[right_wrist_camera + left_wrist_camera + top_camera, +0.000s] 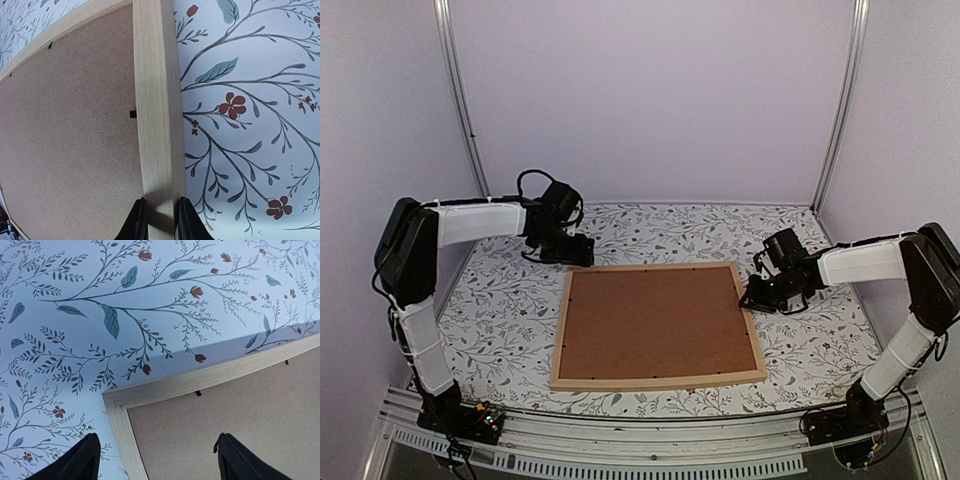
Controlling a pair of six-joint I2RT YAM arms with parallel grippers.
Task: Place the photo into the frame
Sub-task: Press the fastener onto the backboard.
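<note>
The frame (660, 380), made of thin light wood bars, lies flat mid-table with a plain brown backing board (655, 322) filling it. The photo is hidden. My left gripper (578, 250) hovers open over the frame's far left corner (117, 405). In the left wrist view one of its fingers is over the cloth and the other over the board (240, 400), the left gripper (157, 440) touching neither. My right gripper (750, 297) is at the frame's right side. In the right wrist view the right gripper (161, 202) is shut on the right bar (155, 100), one finger on each side.
A floral cloth (500, 320) covers the table around the frame. Small black tabs (133, 114) stick out of the bars over the board's edge. Pale walls and metal posts (460, 100) close the back and sides, and a metal rail (620, 440) runs along the near edge.
</note>
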